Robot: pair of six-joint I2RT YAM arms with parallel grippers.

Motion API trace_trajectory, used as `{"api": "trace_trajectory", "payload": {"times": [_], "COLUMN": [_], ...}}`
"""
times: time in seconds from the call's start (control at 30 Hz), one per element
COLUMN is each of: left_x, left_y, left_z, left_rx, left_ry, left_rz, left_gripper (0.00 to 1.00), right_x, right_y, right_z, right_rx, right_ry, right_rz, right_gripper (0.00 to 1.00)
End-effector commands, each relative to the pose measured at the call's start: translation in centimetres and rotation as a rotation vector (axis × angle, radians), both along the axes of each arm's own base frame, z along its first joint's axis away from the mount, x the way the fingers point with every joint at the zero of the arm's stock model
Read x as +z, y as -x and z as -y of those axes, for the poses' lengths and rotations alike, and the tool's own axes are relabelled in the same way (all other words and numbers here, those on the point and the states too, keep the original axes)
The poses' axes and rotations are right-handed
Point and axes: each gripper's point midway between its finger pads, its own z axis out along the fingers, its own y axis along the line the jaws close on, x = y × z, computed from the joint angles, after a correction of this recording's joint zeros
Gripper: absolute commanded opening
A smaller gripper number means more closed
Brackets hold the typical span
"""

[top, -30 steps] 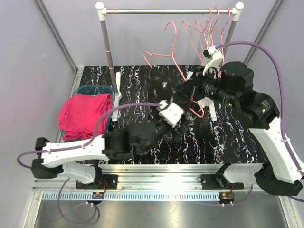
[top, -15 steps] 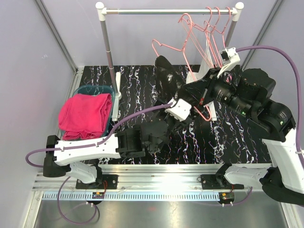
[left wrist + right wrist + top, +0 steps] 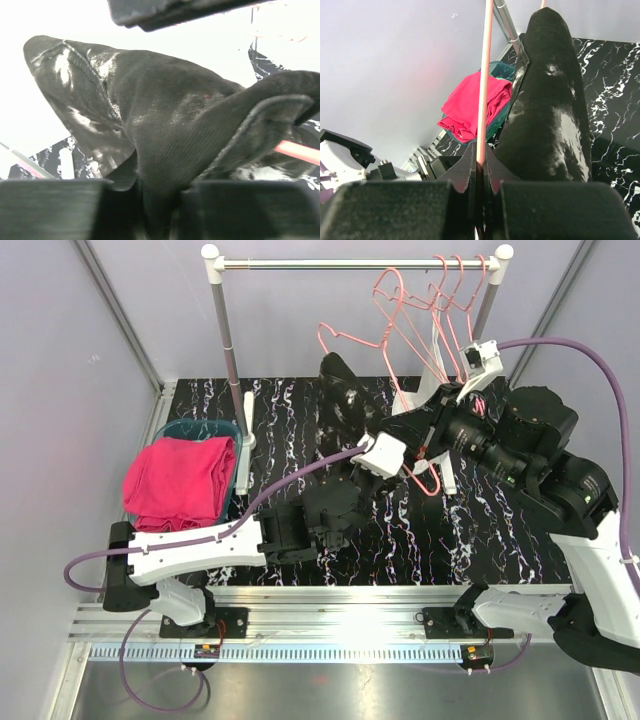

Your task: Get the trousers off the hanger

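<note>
Black trousers (image 3: 338, 395) draped over pink hanger (image 3: 484, 75), raised above table (image 3: 480, 530). Right gripper (image 3: 481, 165) clamped on hanger wire. Left gripper (image 3: 160, 200) clamped on cloth's lower end. Cloth axis runs hanger-to-left gripper; pull-off likely left arm's.

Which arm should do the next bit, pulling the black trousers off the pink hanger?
Left. The left gripper is shut on the black trousers, so it can probably draw them away. The right gripper is clamped on the pink hanger and better suited to steadying it.
</note>
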Motion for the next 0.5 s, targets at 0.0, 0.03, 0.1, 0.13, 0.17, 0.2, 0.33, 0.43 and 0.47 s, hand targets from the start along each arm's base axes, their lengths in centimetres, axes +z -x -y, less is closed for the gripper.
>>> {"api": "trace_trajectory", "payload": {"times": [0.0,0.03,0.1,0.13,0.17,0.2,0.33,0.43,0.47], "left_x": [4.1,4.7,4.5,5.0,5.2,5.3,5.2,5.1,5.0], "left_y": [-0.5,-0.4,-0.1,0.1,0.3,0.6,0.8,0.9,1.0], "left_z": [-1.2,-1.8,-2.0,-2.6,-2.8,-2.6,-2.8,-2.6,-2.6], "left_rx": [0.050,0.048,0.027,0.017,0.006,-0.019,-0.047,-0.060,-0.069], "left_ry": [0.158,0.175,0.191,0.209,0.215,0.223,0.212,0.191,0.181], "left_rz": [0.028,0.028,0.020,0.021,0.020,0.018,0.021,0.020,0.018], "left_gripper": [0.06,0.02,0.07,0.20,0.21,0.23,0.29,0.38,0.39], "right_x": [7.6,7.3,7.0,6.9,6.8,6.8,7.2,7.4,7.4], "right_y": [2.1,1.9,1.5,1.3,1.2,1.2,1.5,1.6,1.5], "right_z": [2.1,2.3,2.8,3.1,3.1,3.1,2.9,2.8,2.9], "right_rx": [-0.009,-0.025,-0.061,-0.075,-0.079,-0.080,-0.062,-0.057,-0.064], "right_ry": [-0.189,-0.176,-0.161,-0.156,-0.152,-0.151,-0.162,-0.161,-0.153], "right_rz": [0.221,0.219,0.221,0.223,0.221,0.222,0.229,0.226,0.229], "right_gripper": [0.00,0.00,0.00,0.00,0.00,0.00,0.00,0.00,0.00]}}
